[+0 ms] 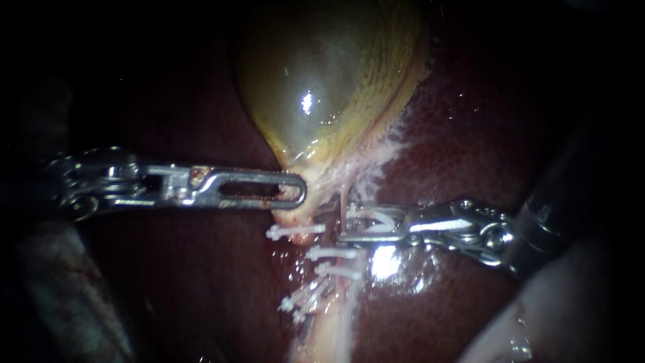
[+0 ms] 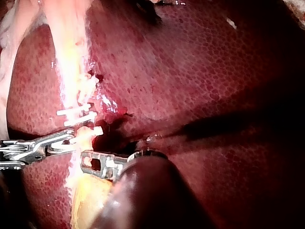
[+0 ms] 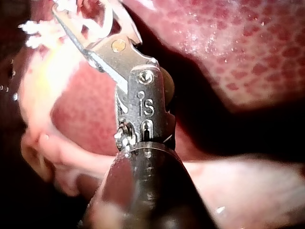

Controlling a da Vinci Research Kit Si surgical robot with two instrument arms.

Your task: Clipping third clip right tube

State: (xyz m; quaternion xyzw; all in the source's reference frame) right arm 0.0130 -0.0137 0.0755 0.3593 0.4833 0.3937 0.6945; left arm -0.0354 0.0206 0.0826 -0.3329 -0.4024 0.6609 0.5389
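Red liver (image 1: 484, 134) is lying underneath. Left tool (image 1: 299, 192) is pinching the gallbladder (image 1: 322, 81) (its neck); right tool (image 1: 347, 223) is holding a clip (image 1: 379, 220).

We find little to read; the only marks are small stamped characters on our right instrument (image 3: 90, 21), the letters "is".

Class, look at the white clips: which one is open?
The clip held in the right instrument, its legs spread in a V. The other clips lie closed across the tubes below it.
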